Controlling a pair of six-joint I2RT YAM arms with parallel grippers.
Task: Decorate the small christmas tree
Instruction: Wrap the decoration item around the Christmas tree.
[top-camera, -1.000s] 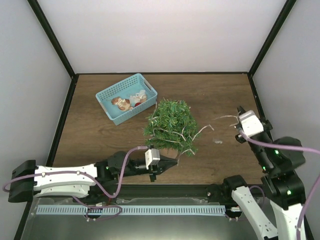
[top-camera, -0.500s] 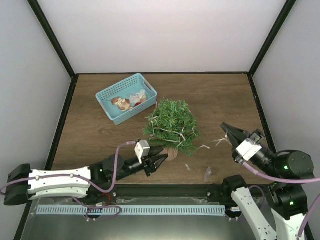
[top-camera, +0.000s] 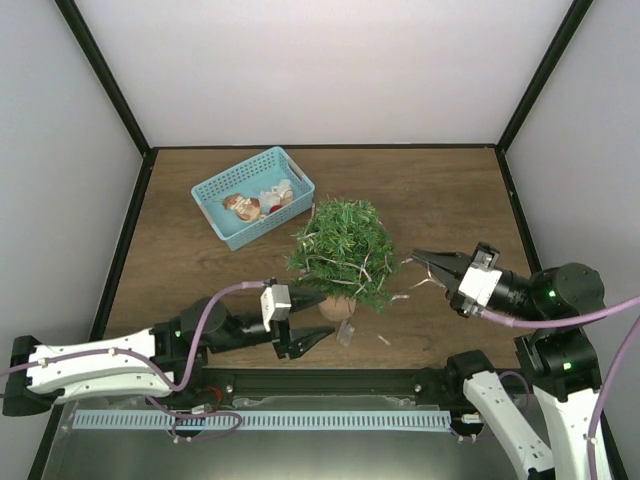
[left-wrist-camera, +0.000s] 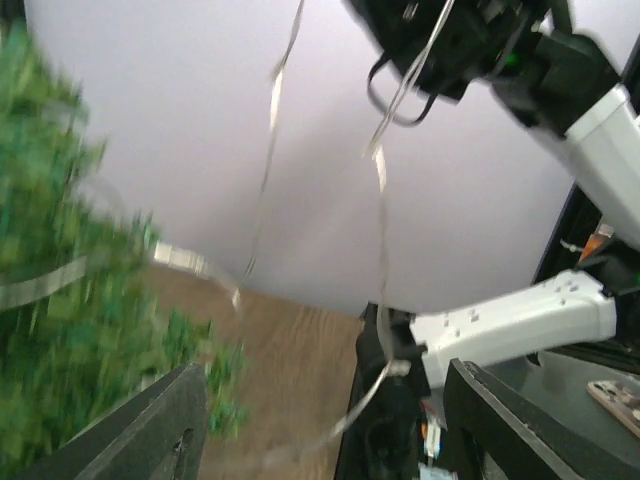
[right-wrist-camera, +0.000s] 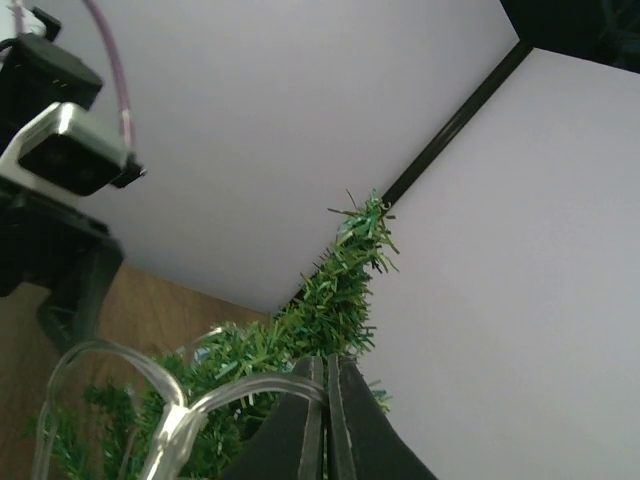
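The small christmas tree (top-camera: 341, 250) stands upright mid-table in its brown pot (top-camera: 337, 307), with a thin silvery strand (top-camera: 404, 291) draped over its branches. From the right, my right gripper (top-camera: 424, 259) points at the tree and is shut on that strand's end. The right wrist view shows the jaws (right-wrist-camera: 327, 395) pressed together on the clear strand (right-wrist-camera: 240, 385), with the tree (right-wrist-camera: 325, 300) behind. My left gripper (top-camera: 315, 325) hovers high beside the pot, open. In the left wrist view its fingers (left-wrist-camera: 175, 420) stand wide apart, loose strand (left-wrist-camera: 380, 200) hangs ahead, and the tree (left-wrist-camera: 60, 300) is blurred at left.
A light-blue basket (top-camera: 218, 190) holding several small ornaments stands at the back left. Small pale scraps (top-camera: 346, 335) lie on the wood in front of the pot. Black frame posts and white walls close in the table on three sides.
My left gripper has opened and drawn back a little from the tree's base. The right gripper swung from the far right toward the tree, still holding the strand.
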